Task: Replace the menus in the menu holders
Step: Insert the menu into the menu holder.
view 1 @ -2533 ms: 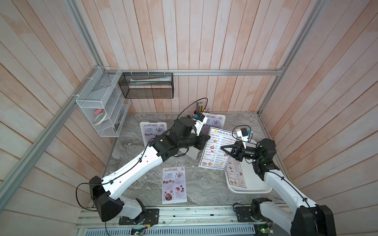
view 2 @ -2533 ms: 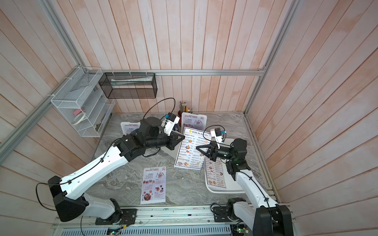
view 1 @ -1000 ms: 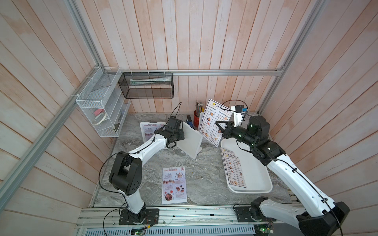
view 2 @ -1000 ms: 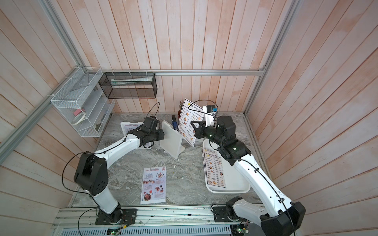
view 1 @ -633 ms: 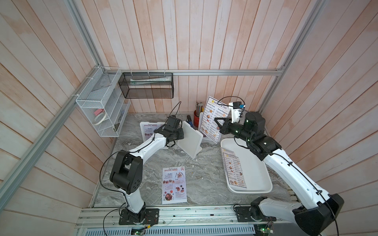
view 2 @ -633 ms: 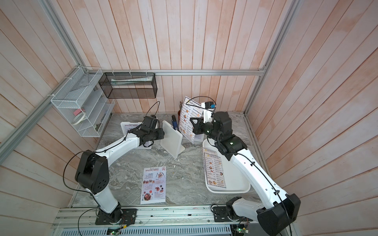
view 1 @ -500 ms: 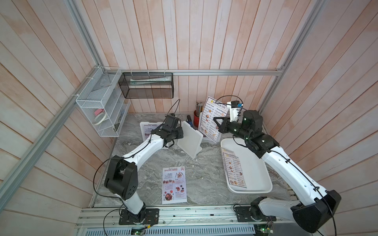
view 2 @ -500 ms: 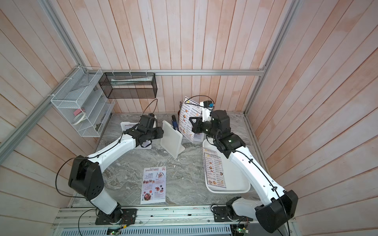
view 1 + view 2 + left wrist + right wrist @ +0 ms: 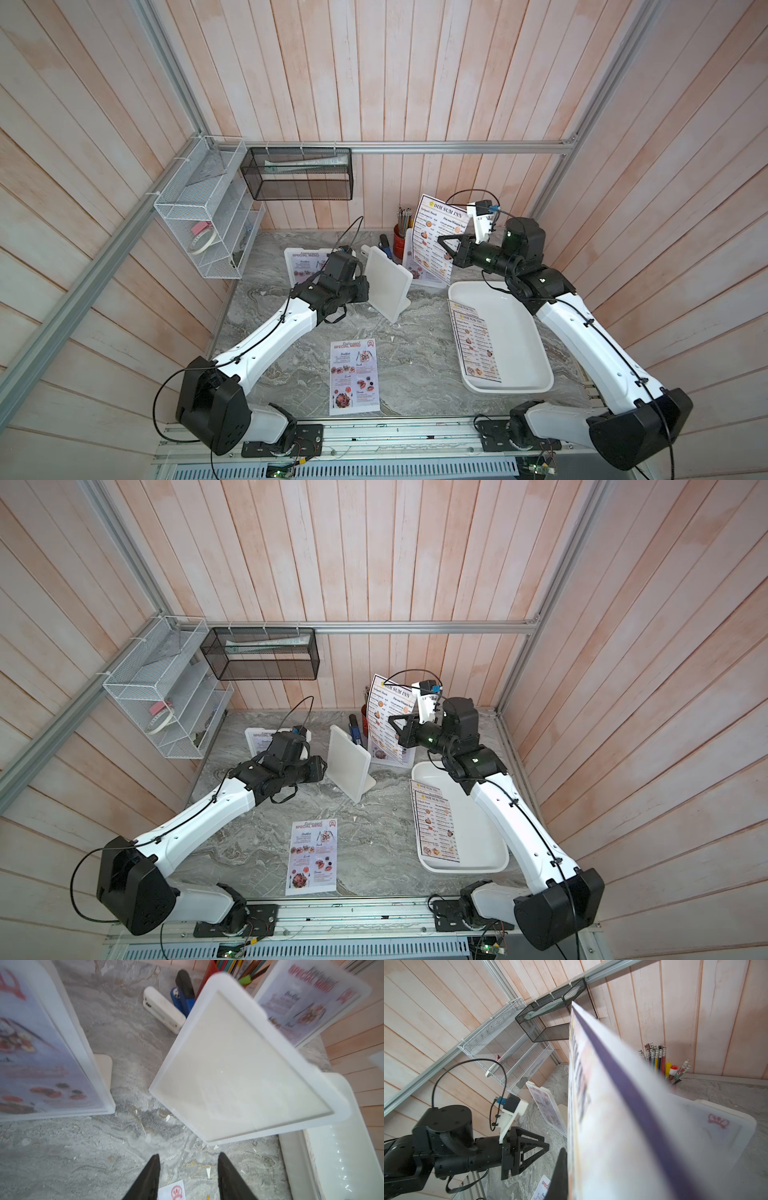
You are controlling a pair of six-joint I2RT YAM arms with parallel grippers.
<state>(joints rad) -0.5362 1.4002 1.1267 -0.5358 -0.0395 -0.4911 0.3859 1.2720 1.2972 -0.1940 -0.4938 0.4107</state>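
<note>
Upper centre, right gripper (image 9: 441,243) has raised its pinched DIM SUM INN menu (image 9: 436,220); left gripper (image 9: 188,1159), jaws apart, has cleared the empty menu holder (image 9: 386,282) for insertion.

Blurred print on held menu (image 9: 612,1136)

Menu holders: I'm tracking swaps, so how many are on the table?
3. The empty holder stands mid-table; the back-left holder shows a SPECIAL MENU; the rear holder is partly hidden behind the raised DIM SUM INN menu.
</note>
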